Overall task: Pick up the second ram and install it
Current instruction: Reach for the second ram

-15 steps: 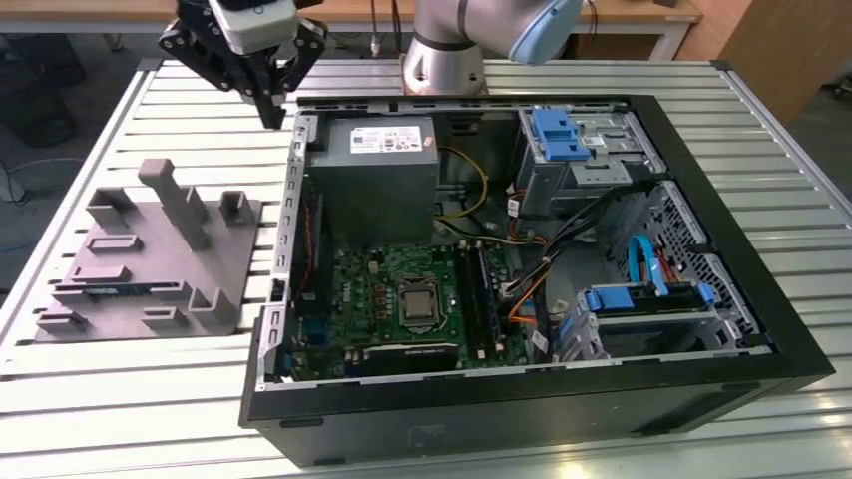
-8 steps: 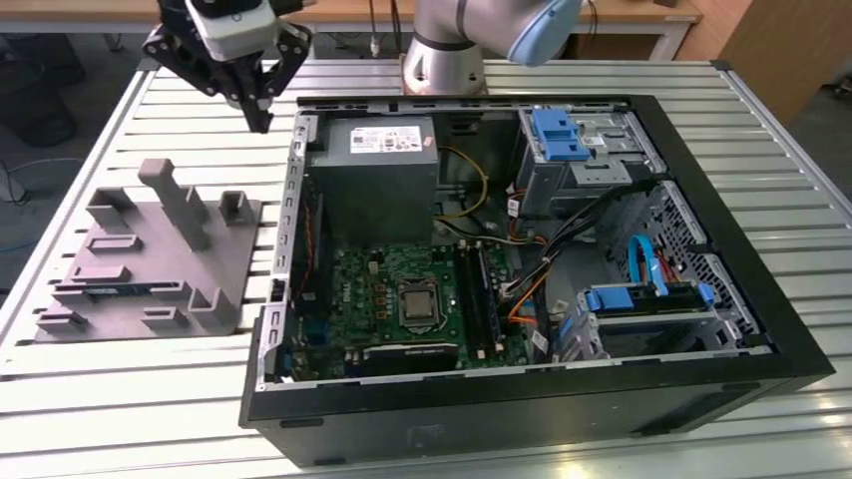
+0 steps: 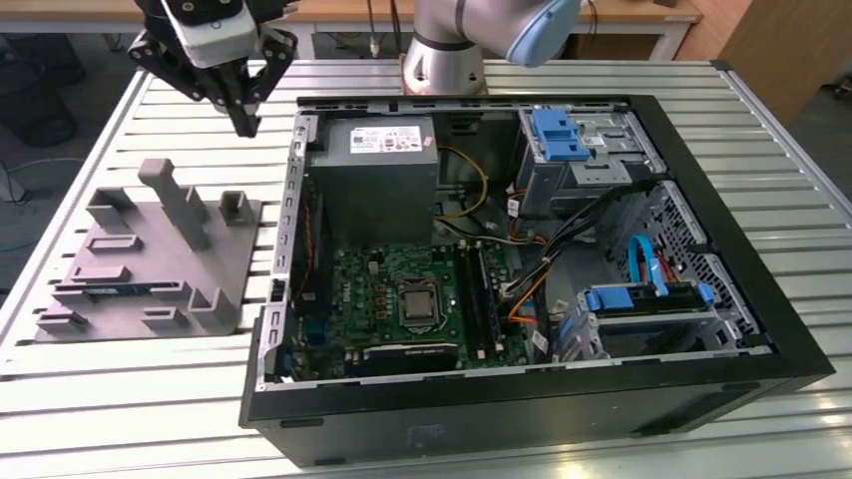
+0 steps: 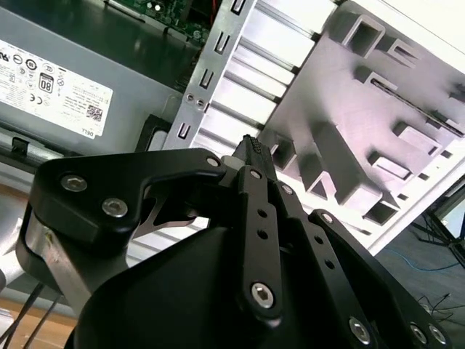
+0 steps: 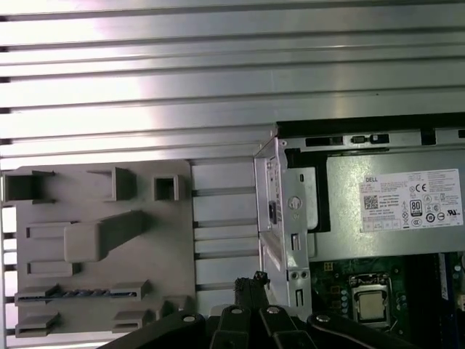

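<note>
The second ram (image 3: pixel 118 289) is a thin dark blue-green stick lying in a slot of the grey moulded tray (image 3: pixel 127 249), at the exterior view's left. The first wrist view shows the same ram (image 5: pixel 80 293) in a low slot of the tray (image 5: pixel 43 218). My gripper (image 3: pixel 246 128) hangs above the slatted table past the tray's far end, beside the case's corner. It is shut and holds nothing. Its black fingertips meet at a point in both wrist views (image 4: pixel 251 143) (image 5: pixel 253 280). The black memory slots (image 3: pixel 477 289) run beside the processor socket (image 3: pixel 419 299) on the motherboard.
The open black computer case (image 3: pixel 533 399) lies flat at the exterior view's right of the tray. Its grey power supply (image 3: pixel 379 170) sits nearest my gripper. Blue drive brackets (image 3: pixel 560 135) and loose cables (image 3: pixel 533 269) fill the far side. The tray's tall post (image 3: pixel 180 205) stands upright.
</note>
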### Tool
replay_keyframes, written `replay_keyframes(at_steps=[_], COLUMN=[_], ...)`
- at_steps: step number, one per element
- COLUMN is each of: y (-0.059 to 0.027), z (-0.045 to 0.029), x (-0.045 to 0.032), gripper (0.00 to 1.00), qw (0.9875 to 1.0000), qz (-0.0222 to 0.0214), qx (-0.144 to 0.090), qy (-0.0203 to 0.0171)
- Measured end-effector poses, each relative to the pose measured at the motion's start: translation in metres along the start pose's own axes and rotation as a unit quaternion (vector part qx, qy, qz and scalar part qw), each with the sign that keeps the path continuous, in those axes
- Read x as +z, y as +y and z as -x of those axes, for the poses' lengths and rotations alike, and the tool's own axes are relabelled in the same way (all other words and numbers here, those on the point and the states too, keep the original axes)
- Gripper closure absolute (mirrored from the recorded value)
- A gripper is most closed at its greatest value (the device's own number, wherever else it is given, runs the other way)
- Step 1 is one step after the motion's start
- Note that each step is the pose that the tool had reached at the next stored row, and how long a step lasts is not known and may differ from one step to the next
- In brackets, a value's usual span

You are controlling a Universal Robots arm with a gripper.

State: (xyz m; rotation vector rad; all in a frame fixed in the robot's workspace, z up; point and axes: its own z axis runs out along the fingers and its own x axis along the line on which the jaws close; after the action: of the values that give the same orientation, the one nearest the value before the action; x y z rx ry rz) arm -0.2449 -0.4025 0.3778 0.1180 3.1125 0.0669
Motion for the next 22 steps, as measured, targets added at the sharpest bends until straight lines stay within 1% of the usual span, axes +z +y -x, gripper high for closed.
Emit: replay_keyframes(at_steps=[16,22], y=[-0.0059,-0.0079], z=[-0.0203,-0.0295], x=[0.0085,0.0157], gripper=[0.90,0.90], qw=[1.0000,1.0000], qz=[0.0000,0.0000], qx=[0.000,0.000], qy=[0.0000,0.0000])
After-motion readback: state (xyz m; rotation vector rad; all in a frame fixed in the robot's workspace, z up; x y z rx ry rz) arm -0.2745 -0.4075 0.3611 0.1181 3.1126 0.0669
